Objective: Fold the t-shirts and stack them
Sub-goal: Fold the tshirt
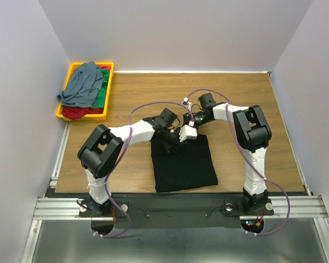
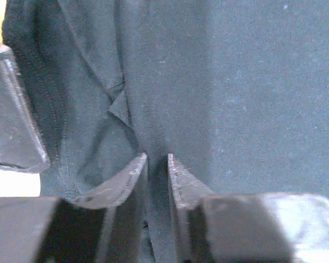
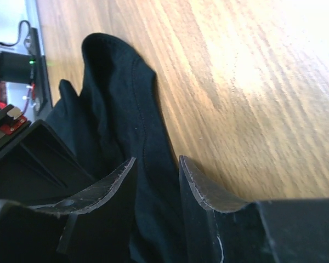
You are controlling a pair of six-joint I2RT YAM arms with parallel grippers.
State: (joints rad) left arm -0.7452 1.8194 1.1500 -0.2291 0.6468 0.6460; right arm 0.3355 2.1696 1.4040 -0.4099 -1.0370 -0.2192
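The large black t-shirt (image 1: 186, 164) lies folded into a rectangle on the wooden table, near the front middle. Both grippers meet at its far edge. My left gripper (image 1: 177, 138) comes in from the left, and in the left wrist view its jaws (image 2: 156, 158) stand narrow with a ridge of the black cloth (image 2: 252, 98) between them, not yet pinched. My right gripper (image 1: 191, 132) comes in from the right. In the right wrist view its fingers are part open about the hemmed edge of the black cloth (image 3: 109, 98), just above the wood.
A yellow tray (image 1: 64, 113) stands at the far left corner of the table (image 1: 252, 98). In it lie a grey-blue shirt (image 1: 82, 85), a green one (image 1: 102, 96) and a red one (image 1: 79, 113), piled loosely. Walls close in the left, back and right sides.
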